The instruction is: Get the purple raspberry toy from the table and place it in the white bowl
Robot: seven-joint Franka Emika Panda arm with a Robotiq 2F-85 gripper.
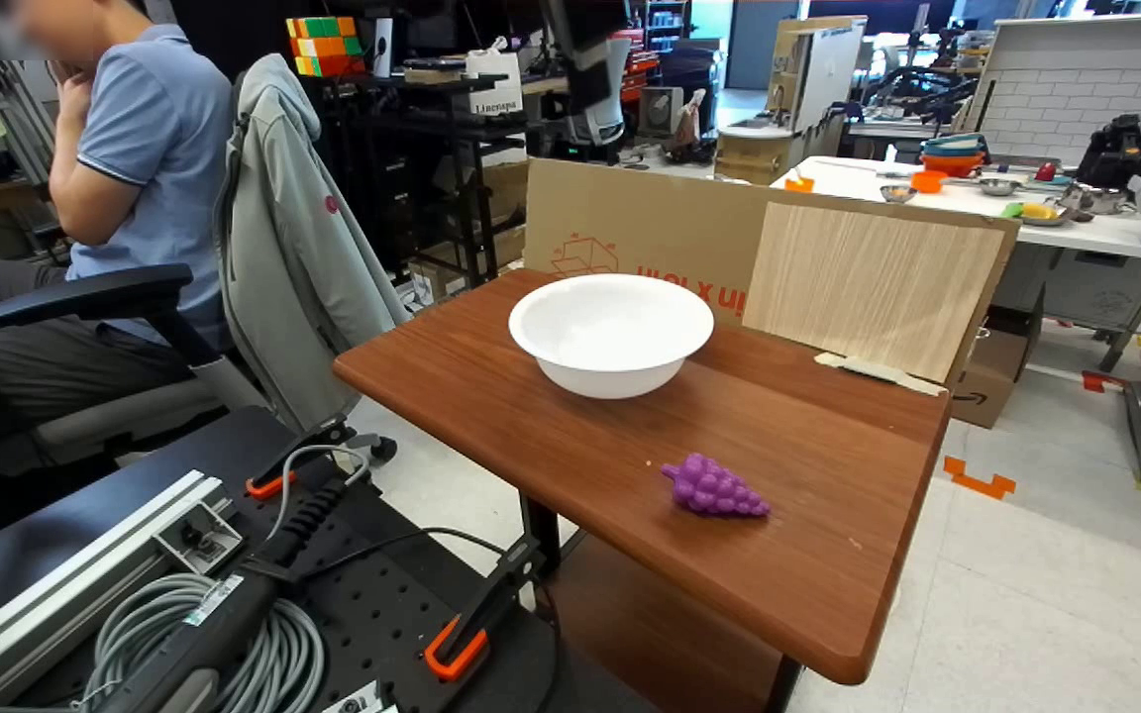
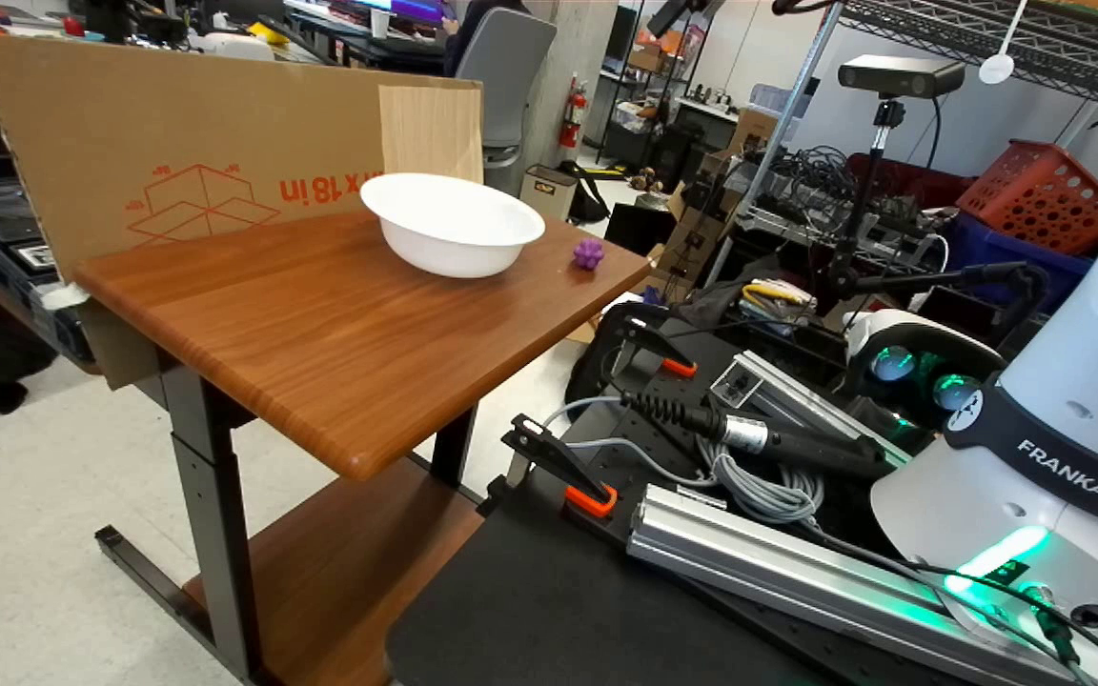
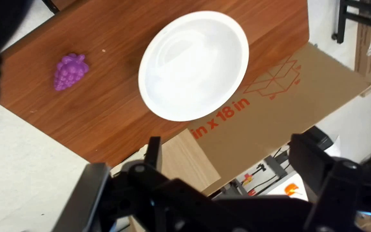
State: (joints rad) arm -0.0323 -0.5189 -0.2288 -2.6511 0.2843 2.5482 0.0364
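The purple raspberry toy (image 1: 714,487) lies on its side on the reddish-brown table (image 1: 808,555), near its front edge. It also shows in an exterior view (image 2: 588,253) and at the left of the wrist view (image 3: 71,71). The white bowl (image 1: 612,337) stands upright and empty on the table, apart from the toy; it also shows in an exterior view (image 2: 454,226) and the wrist view (image 3: 193,66). My gripper (image 3: 225,149) is open, its fingers wide apart with nothing between them. It is above the table, with bowl and toy beyond the fingertips.
A cardboard panel (image 1: 650,223) stands along the table's back edge, with a pale wood-grain board (image 1: 873,282) against it. A black bench (image 2: 549,591) with clamps, a coiled cable (image 2: 763,491) and an aluminium rail stands beside the table. A person (image 1: 150,149) sits nearby.
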